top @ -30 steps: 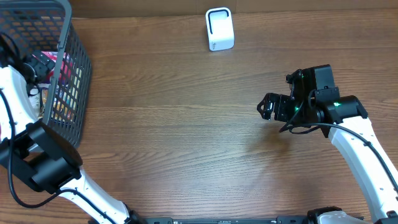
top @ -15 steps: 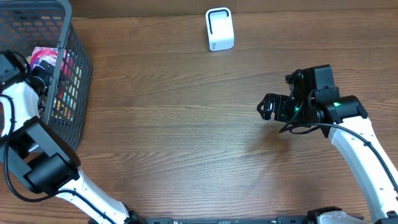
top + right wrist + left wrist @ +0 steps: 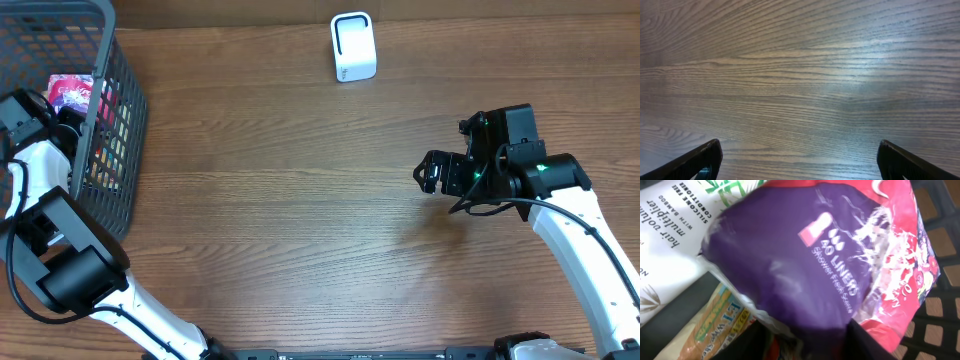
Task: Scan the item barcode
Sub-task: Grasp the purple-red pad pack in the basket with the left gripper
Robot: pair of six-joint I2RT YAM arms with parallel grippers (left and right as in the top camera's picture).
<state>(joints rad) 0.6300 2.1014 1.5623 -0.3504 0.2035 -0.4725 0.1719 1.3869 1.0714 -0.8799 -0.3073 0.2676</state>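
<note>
While my right gripper [image 3: 432, 172] hangs wide open over bare table [image 3: 280, 230], well apart from everything that matters, the left gripper [image 3: 807, 342] is down inside the wire basket [image 3: 108, 70] with its jaws drawn in on a purple-and-pink liner packet [image 3: 805, 265]. The packet sits directly ahead of the tool and between its fingers, both dark tips pressed against its lower edge, so I read this as a pinch on the soft wrapper, though I cannot vouch for how firm it is. Its long axis seems to slant across the line of the jaws. Just beside the tool on one flank lie a white hair-product tube [image 3: 670, 235] and a yellow-green pack [image 3: 715, 327], both touching the packet. No barcode shows on the face turned toward the wrist camera.

What the coming move turns on — the white scanner [image 3: 353, 47] stands beyond the basket wall, away across the table from the left tool, so the packet must rise clear of the rim before it travels. The left arm holds the item; the right is nearer the scanner.

Against a second ago, the left wrist sits farther into the basket, and more of the pink packet shows from overhead.
</note>
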